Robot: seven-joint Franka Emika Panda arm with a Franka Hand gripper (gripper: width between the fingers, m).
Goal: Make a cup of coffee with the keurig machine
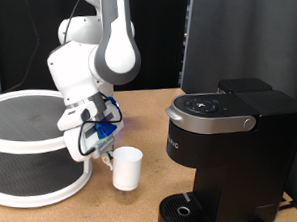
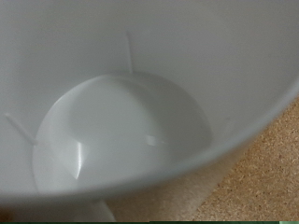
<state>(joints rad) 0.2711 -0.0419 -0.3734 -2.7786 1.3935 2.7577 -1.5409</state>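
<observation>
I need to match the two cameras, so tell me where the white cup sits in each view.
Exterior view: the cup is held upright just above the table, low and left of centre, between the white two-tier stand and the keurig machine, in the gripper.
Wrist view: the cup fills nearly the whole picture, seen from above into its empty inside.
Shared landmark: the brown table.
</observation>
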